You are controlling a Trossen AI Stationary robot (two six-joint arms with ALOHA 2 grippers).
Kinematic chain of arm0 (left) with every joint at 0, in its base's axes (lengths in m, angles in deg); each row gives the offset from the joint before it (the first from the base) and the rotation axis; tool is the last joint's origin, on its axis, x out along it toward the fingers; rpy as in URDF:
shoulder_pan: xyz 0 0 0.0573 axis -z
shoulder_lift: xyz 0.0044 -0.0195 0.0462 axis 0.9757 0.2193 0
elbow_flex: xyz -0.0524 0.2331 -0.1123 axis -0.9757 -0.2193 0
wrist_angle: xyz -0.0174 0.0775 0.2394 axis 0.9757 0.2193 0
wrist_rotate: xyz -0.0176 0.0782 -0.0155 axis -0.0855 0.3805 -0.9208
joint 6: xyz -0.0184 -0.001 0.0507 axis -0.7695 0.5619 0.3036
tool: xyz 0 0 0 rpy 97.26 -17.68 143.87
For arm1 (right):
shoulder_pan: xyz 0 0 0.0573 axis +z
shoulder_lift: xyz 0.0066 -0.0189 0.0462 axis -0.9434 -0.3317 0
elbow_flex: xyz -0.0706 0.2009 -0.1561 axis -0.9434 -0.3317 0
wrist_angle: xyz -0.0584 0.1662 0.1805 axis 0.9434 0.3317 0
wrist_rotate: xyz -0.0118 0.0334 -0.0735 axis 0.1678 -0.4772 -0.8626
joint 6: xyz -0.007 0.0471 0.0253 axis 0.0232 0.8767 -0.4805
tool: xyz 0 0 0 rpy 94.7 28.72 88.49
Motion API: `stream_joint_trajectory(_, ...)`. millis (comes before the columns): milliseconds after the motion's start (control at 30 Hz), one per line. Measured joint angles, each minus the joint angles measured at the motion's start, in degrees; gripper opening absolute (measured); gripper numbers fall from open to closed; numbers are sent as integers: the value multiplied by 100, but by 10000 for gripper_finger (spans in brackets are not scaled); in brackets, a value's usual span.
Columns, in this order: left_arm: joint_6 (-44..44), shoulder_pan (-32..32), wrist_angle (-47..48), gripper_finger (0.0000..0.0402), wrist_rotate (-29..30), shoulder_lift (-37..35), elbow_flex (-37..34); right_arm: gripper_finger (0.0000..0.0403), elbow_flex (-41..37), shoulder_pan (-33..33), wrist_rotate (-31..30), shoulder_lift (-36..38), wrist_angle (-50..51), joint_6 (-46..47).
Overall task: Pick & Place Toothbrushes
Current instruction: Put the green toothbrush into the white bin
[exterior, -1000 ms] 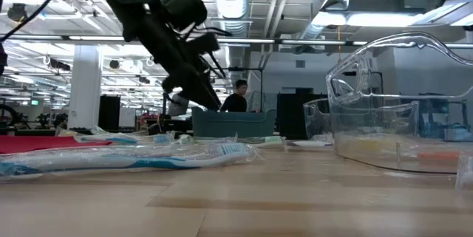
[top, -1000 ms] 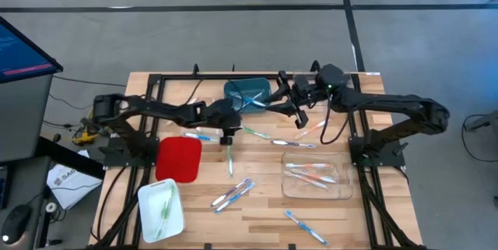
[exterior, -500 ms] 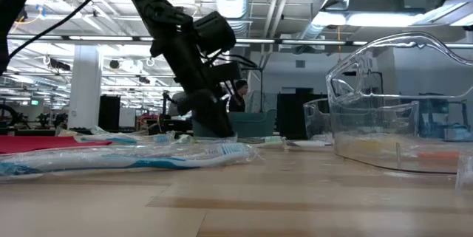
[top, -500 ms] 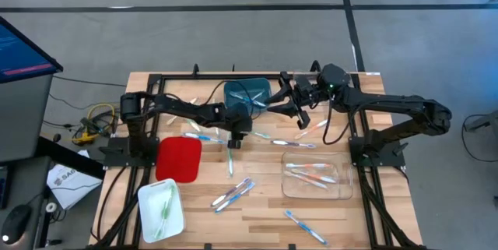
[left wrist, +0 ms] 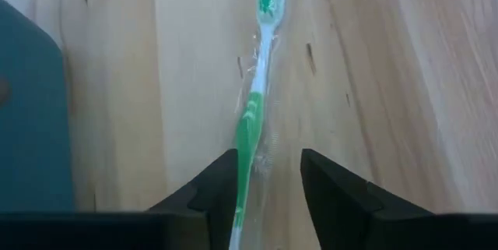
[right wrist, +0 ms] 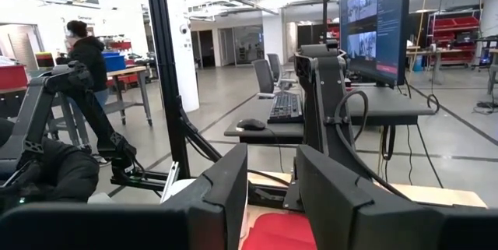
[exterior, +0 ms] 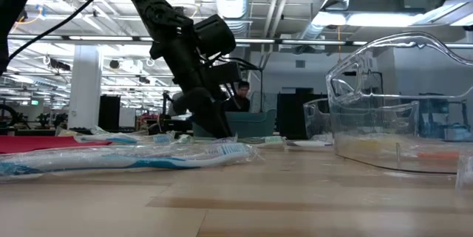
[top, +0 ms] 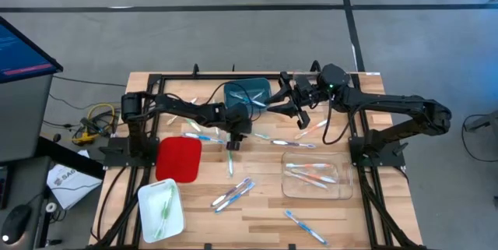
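Green, clear-wrapped toothbrush (left wrist: 254, 117) flat on the wooden table (top: 264, 211), just below the teal tray (top: 247, 93) in the high view and beside the red tray (top: 178, 159). Straddled at the handle end by the left gripper (left wrist: 268, 184), fingers (left wrist: 218, 191) spread to either side of the wrapper and not clamped on it; bristle head pointing away from the wrist camera. Seen from above as a pale green stick (top: 230, 159) directly under the left gripper (top: 232, 142), arm stretched in from the left edge of the frame. Low on the tabletop in the level view too (exterior: 214, 125).

Elsewhere on the table: a blue brush (top: 199, 135) by the red tray's upper edge, a green one (top: 257, 132) just below the teal tray and a pink one (top: 310, 129) to its lower right, another pair (top: 233, 194) near the middle front, a single blue one (top: 304, 227) at the front edge. Several orange-red and white brushes (top: 310, 174) lying in the clear container (top: 338, 191); green ones (top: 165, 205) in the white tray (top: 148, 217). Nearest the low camera, a blue wrapped brush (exterior: 126, 159) across the foreground.

Right gripper (top: 294, 105) raised near the teal tray's right side, fingers (right wrist: 226, 195) parted around nothing. Beyond the table, a person (right wrist: 85, 47) in the room and a monitor (right wrist: 373, 20).
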Motion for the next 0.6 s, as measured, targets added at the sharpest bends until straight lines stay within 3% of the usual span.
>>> stream_joint_trajectory(267, 117, -10, 21, 101, 7, 32, 0, 108, -1, 0, 0, 0, -9, 1)
stream_joint_trajectory(600, 196, -10, -44, 99, 228, 439, 42, 108, -2, -1, 2, 0, -9, 7)
